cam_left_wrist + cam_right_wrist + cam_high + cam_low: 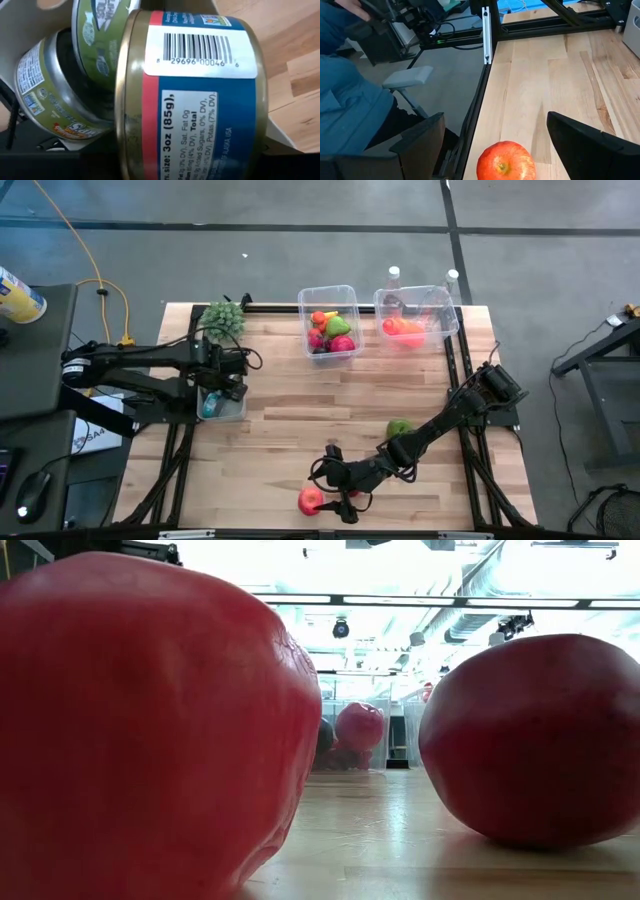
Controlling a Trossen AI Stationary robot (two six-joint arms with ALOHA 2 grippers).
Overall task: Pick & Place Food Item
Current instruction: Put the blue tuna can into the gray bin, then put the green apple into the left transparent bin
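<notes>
I see the right gripper [333, 498] low over the near edge of the butcher-block table [280, 430], its two dark fingers [585, 145] spread wide apart with a red apple [506, 160] between them and touching neither. The apple is round, glossy, red streaked with yellow; its stem dimple faces the wrist camera, so its axis runs roughly along the gripper's line of sight. In the high view the same apple [311, 500] sits just beside the fingertips at the table's front edge. A green fruit [400, 427] lies next to the right forearm.

The left gripper [222, 385] hangs over a small clear tray [236, 412] at the table's left edge. Its wrist camera is filled by a squat metal can [195, 100] with a red-and-blue paper label and barcode, lying on its side, long axis across the picture, with green-labelled cans [75, 75] behind. The fingers themselves are hidden, so I cannot tell whether they grip the can.

At the far edge stand two clear plastic bins: one [349, 292] holds mixed plastic fruit, the other [447, 305] an orange item. A bushy green plant stands at the far-left corner. The floor is grey concrete; a person in blue [350, 100] sits beside the table.
</notes>
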